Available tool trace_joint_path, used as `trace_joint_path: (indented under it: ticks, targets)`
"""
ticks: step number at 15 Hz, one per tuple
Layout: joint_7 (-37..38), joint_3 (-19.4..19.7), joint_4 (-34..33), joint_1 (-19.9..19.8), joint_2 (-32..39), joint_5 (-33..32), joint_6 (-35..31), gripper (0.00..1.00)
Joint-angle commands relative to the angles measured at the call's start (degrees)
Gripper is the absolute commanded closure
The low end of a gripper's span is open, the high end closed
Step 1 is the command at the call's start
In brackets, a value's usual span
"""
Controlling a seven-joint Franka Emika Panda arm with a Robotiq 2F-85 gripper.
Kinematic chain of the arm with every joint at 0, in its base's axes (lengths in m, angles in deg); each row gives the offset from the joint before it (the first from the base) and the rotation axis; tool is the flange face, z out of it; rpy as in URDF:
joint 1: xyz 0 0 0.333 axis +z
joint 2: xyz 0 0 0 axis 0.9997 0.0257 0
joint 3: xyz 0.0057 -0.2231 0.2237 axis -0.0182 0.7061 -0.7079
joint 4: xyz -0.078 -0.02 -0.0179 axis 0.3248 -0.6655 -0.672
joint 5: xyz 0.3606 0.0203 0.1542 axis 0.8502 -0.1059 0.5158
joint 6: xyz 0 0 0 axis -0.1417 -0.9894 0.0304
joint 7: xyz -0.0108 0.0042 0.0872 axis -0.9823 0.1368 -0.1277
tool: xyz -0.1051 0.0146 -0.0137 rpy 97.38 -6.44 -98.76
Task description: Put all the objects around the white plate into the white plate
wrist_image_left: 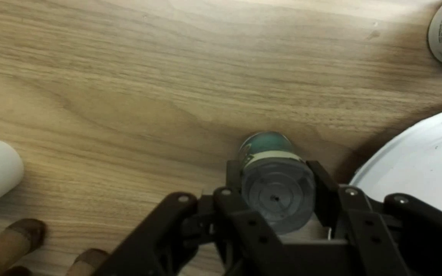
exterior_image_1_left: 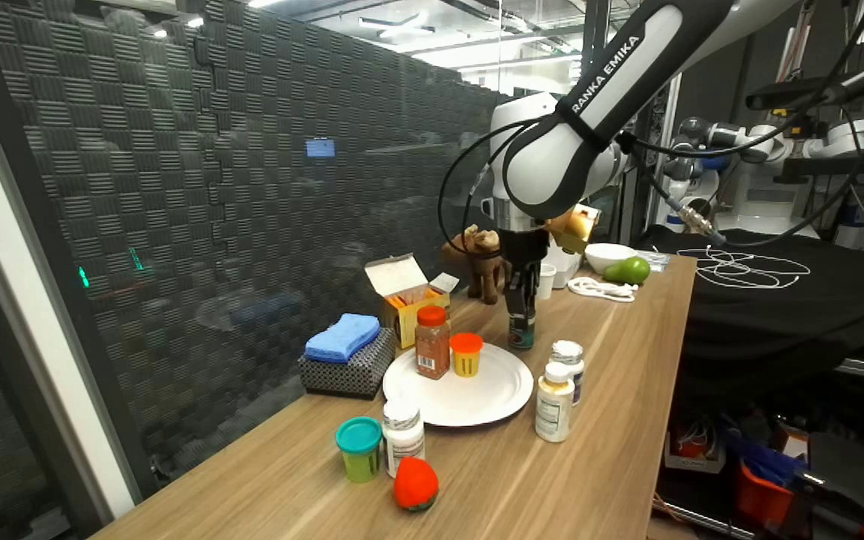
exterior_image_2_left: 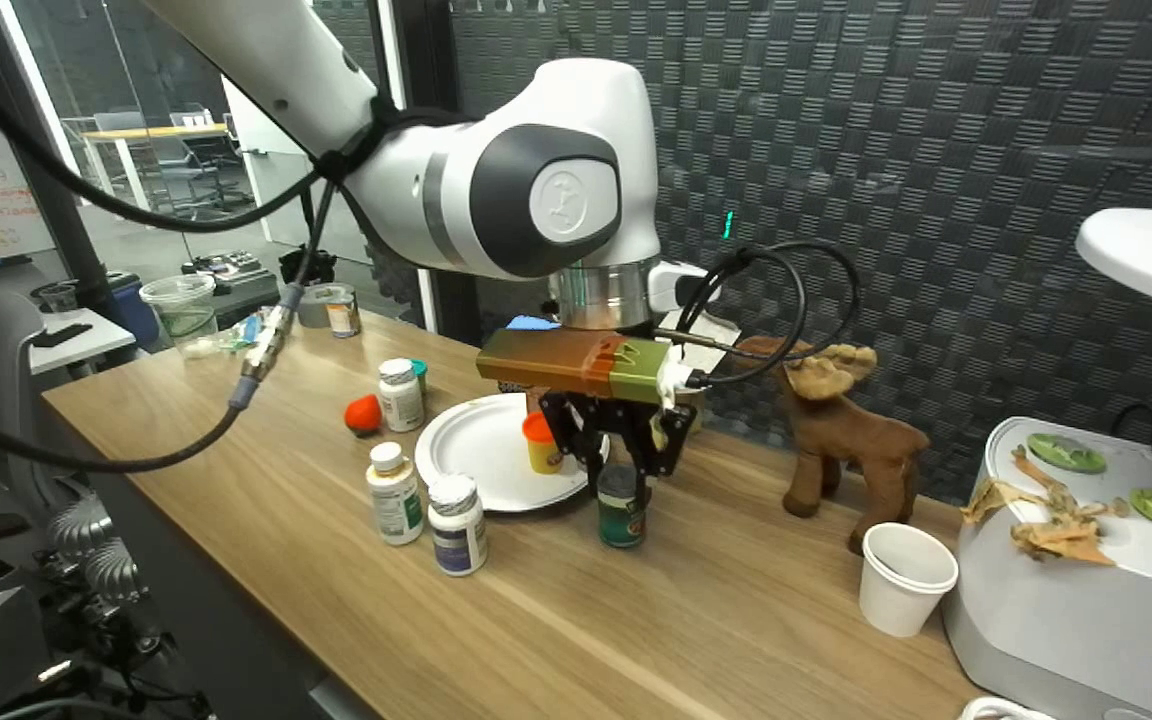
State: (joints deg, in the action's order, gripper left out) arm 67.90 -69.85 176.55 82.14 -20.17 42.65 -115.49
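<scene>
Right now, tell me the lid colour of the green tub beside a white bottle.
The lid is teal; it shows best in an exterior view.

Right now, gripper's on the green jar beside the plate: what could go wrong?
1. The gripper has the green jar only near its top, so it may tilt or slip when lifted.
2. The jar is close beside the plate; a low sideways move could bump the rim.
3. The yellow tub and tall jar already stand on the plate; a tight placement might topple one.
</scene>
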Motion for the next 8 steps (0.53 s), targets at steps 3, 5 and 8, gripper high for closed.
trace_joint_path:
  ticks: [3,5,8]
  targets:
    - [-1.3,-0.7,4.0,0.9,-8.3,-0.4,0.3,0.81]
    - [-3.9,-2.0,5.6,0.5,-10.5,1.3,0.9,0.81]
    - [-8.5,-4.0,6.9,0.3,-11.3,4.8,1.4,0.81]
